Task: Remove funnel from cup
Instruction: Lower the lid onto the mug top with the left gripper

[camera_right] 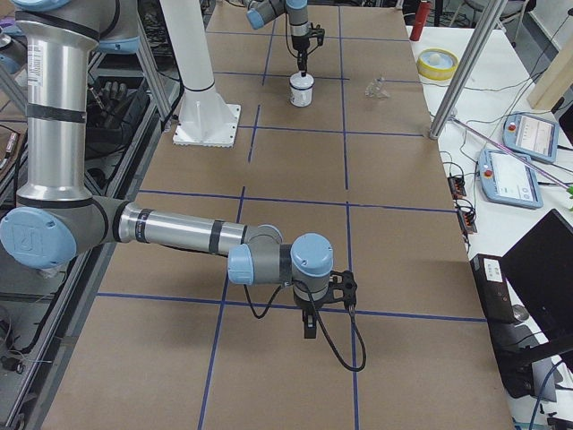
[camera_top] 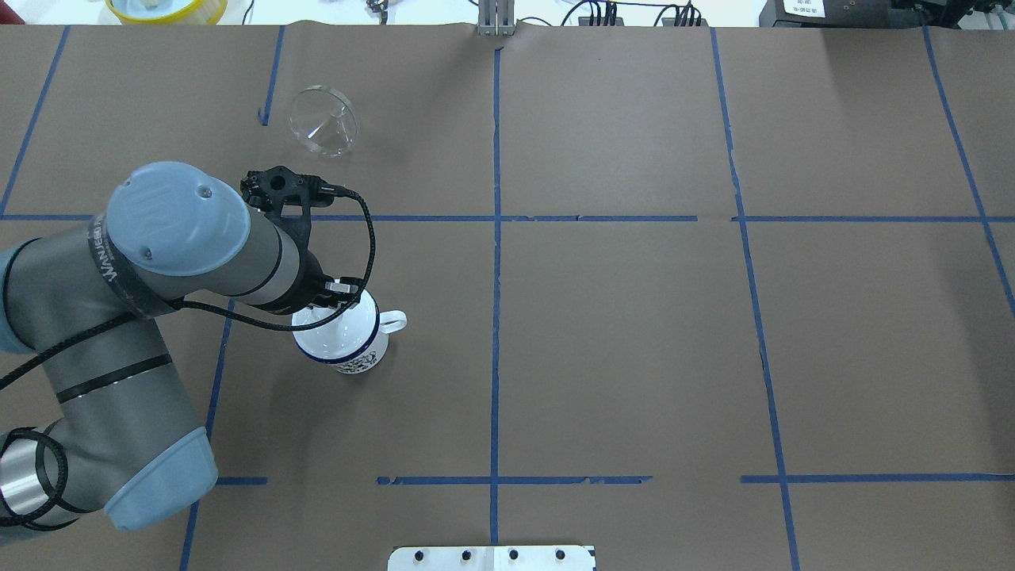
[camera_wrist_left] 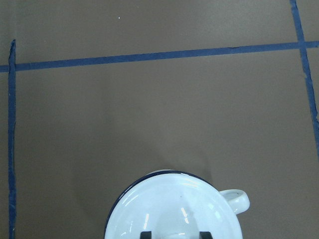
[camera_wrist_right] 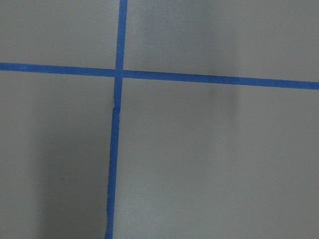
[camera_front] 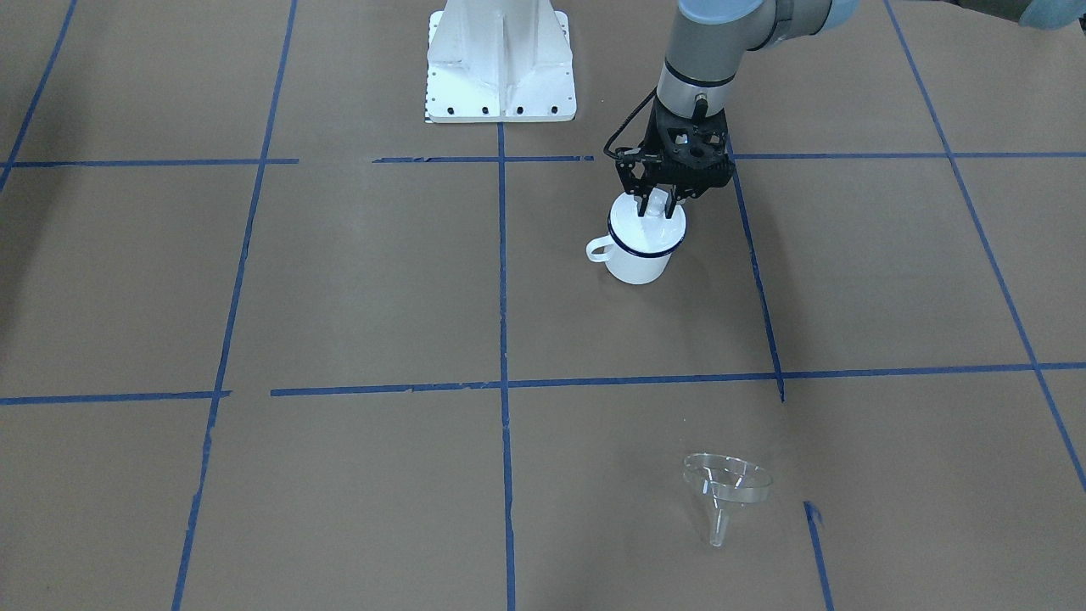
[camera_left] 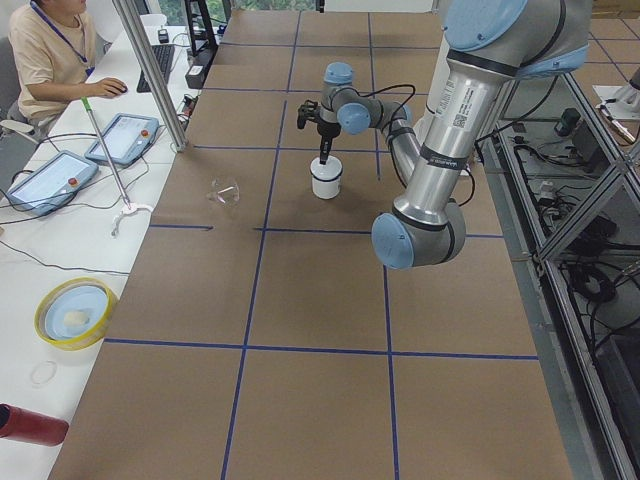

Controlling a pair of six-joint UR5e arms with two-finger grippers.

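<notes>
The clear funnel (camera_front: 728,484) lies on its side on the brown table, well away from the cup, and also shows in the overhead view (camera_top: 323,120). The white cup (camera_front: 638,259) with a dark blue rim stands upright, its handle (camera_wrist_left: 237,198) to one side. A white round lid (camera_wrist_left: 174,209) covers it. My left gripper (camera_front: 656,208) is right above the cup, its fingers closed on the lid's knob. My right gripper (camera_right: 309,330) hangs low over bare table far from both; I cannot tell whether it is open.
The white robot base (camera_front: 501,64) stands behind the cup. Blue tape lines (camera_front: 502,382) cross the brown table. A yellow bowl (camera_left: 72,310) and tablets lie on the side bench, where a person (camera_left: 55,50) sits.
</notes>
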